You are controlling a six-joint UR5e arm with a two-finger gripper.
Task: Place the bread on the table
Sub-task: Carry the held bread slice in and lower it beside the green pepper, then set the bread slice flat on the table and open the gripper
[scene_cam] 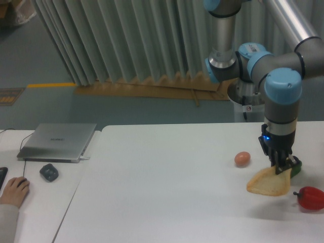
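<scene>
Arm holding the bread over the right side of the white table.

The white table (167,192) is filling the near scene, with a smaller desk (45,202) lying at its left. The arm (279,96) is reaching down at the right, its gripper (283,166) pinching the far right corner of the bread (267,183), fingers closed on the slice. The bread is hanging tilted, its low left end well above the tabletop. A closed laptop (58,142) is sitting far left on the desk. A red pepper (310,197) is lying right of the bread, a green pepper (295,166) is peeking out behind the gripper, and an egg (242,158) is resting just left. A mouse (48,172) is sitting near the laptop, and a person's hand (14,191) is resting at the left edge.
</scene>
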